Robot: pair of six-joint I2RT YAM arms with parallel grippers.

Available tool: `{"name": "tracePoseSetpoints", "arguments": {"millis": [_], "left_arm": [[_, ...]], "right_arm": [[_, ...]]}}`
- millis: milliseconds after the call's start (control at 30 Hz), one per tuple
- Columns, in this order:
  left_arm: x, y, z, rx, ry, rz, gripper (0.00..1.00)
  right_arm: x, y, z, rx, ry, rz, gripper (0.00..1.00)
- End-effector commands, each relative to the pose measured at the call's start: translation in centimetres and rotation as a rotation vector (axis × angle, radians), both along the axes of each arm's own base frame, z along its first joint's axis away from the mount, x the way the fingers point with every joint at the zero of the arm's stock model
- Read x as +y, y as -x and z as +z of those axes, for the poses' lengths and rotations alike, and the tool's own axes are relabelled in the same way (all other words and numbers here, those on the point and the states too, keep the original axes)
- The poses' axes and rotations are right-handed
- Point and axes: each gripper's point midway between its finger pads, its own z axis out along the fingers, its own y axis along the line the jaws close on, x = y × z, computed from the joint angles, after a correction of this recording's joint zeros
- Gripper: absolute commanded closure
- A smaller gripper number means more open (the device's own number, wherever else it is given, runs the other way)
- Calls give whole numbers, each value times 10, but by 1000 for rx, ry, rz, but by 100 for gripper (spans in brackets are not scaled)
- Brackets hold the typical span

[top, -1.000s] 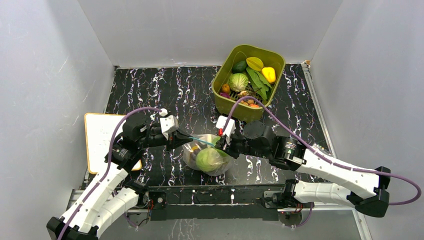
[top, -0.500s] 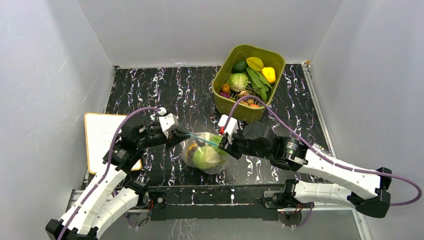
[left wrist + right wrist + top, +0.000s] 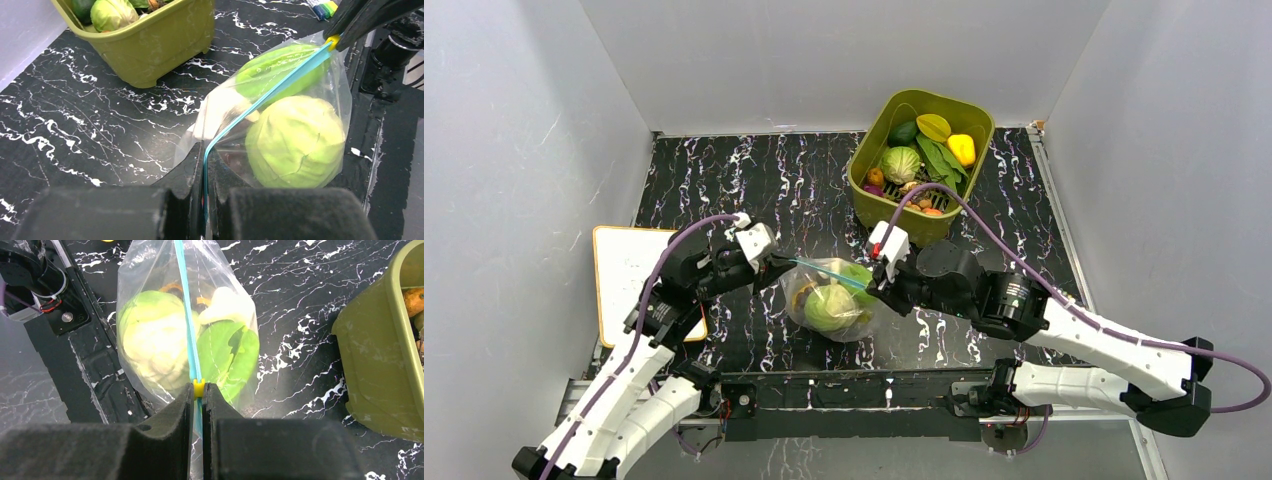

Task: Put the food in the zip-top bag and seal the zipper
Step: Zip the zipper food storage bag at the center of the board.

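The zip-top bag (image 3: 829, 305) with food (image 3: 828, 308) sits at the near middle of the tabletop (image 3: 754, 180), its zipper (image 3: 824, 271) taut from 9 to 3 o'clock, left fingers (image 3: 182, 177) clenched on the 9 o'clock end, right fingers (image 3: 220, 405) pinching the yellow slider (image 3: 199, 387) at 3.

Robot lab booth: bare grey walls (image 3: 824, 60) around a black marbled tabletop (image 3: 754, 180)
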Motion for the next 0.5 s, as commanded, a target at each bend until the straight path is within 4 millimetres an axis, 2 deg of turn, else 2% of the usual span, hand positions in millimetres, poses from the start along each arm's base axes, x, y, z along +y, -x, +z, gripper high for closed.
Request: {"name": "tracePoseSetpoints", "arguments": {"millis": [0, 467], "left_arm": [[25, -27, 40, -156, -1, 187, 100], [40, -32, 44, -184, -25, 272, 100]], "right_arm": [[-26, 0, 17, -4, -2, -78, 100], [-49, -1, 34, -10, -47, -167, 100]]}}
